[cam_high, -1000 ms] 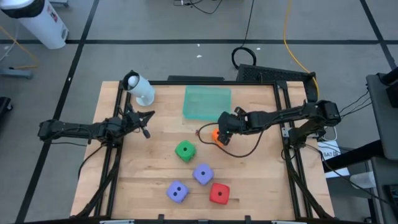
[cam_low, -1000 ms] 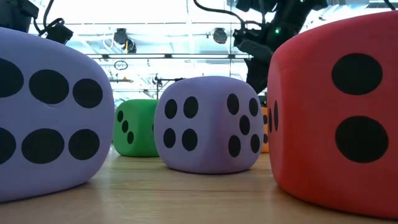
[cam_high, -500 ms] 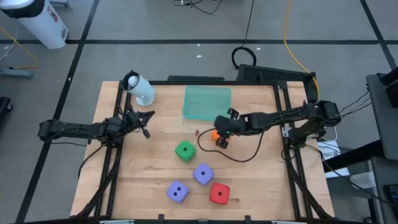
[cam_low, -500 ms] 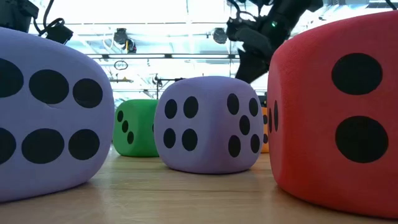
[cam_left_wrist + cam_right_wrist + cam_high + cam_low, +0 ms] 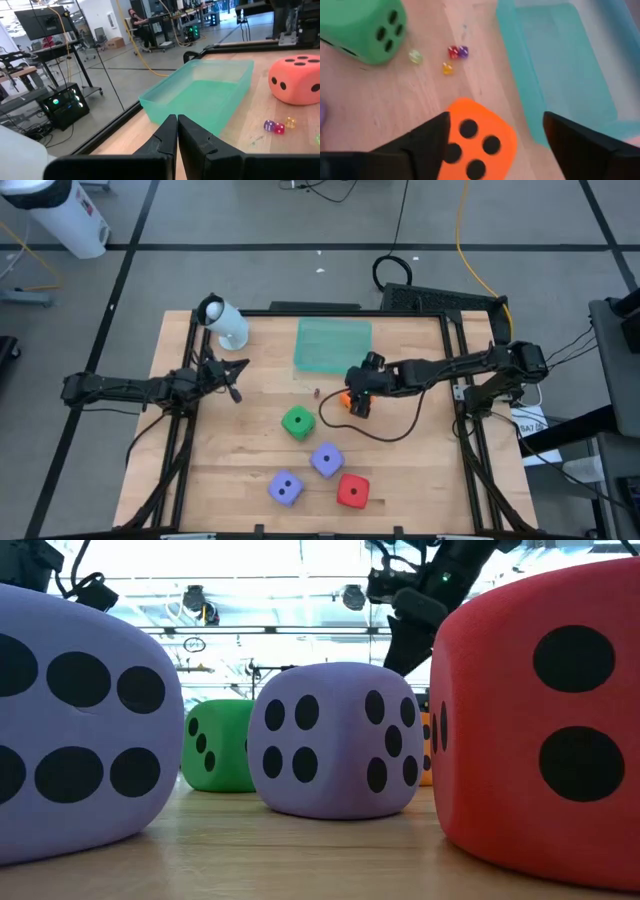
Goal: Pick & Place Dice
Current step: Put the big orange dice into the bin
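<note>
Fingers (image 5: 427,137) of right gripper (image 5: 492,132) spread, partly hiding orange die (image 5: 477,137).

**Right gripper at orange die, mid-table**

Right gripper (image 5: 357,398) sits over the orange die (image 5: 345,398), just below the green tray (image 5: 333,344); finger state unreadable from above. Left gripper (image 5: 236,379) parked at the left edge near a white cylinder (image 5: 226,323). Green die (image 5: 297,422) sits mid-table; two purple-blue dice (image 5: 326,460) (image 5: 286,489) and red die (image 5: 352,491) sit loose towards the front.
</note>
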`<state>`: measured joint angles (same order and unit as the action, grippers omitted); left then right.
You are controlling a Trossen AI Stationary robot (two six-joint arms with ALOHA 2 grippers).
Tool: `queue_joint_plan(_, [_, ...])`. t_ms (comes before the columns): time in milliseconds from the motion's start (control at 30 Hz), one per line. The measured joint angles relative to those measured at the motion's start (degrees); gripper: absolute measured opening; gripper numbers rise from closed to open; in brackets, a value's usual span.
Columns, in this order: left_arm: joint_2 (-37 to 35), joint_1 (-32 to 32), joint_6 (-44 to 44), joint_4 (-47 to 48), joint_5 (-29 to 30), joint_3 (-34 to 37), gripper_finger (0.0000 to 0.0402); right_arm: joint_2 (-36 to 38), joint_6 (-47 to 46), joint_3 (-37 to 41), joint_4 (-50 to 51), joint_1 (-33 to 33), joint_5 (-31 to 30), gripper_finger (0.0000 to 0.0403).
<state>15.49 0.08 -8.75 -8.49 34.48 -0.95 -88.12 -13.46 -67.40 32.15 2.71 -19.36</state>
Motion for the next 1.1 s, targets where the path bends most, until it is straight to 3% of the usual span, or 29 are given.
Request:
queue_joint_plan(133, [0.0, 0.0, 0.0, 0.06, 0.0, 0.0, 0.0026, 0.0, -0.65, 0.0, 1.3, 0.07, 0.06, 0.0352])
queue_joint_plan(433, [0.0, 0.0, -0.07, 0.15, -0.02, 0.0, 0.0026, 0.0, 12.0, 0.0, 1.13, 3.4, 0.51, 0.0358])
queue_joint_plan(600, [0.0, 0.0, -0.07, 0.21, -0.05, 0.0, 0.0026, 0.0, 14.86, 0.0, 1.33, 3.29, 8.81, 0.0358])
queue_joint_plan(933, [0.0, 0.0, -0.61, 1.78, -0.08, 0.0, 0.0026, 0.56, 31.19, -0.06, 4.16, -0.27, 12.23, 0.0358])
queue_joint_plan(1100, [-0.02, 0.0, -1.67, 4.2, -0.09, 0.0, 0.0026, 0.59, 39.0, -1.12, 5.42, -3.83, 21.79, 0.0358])
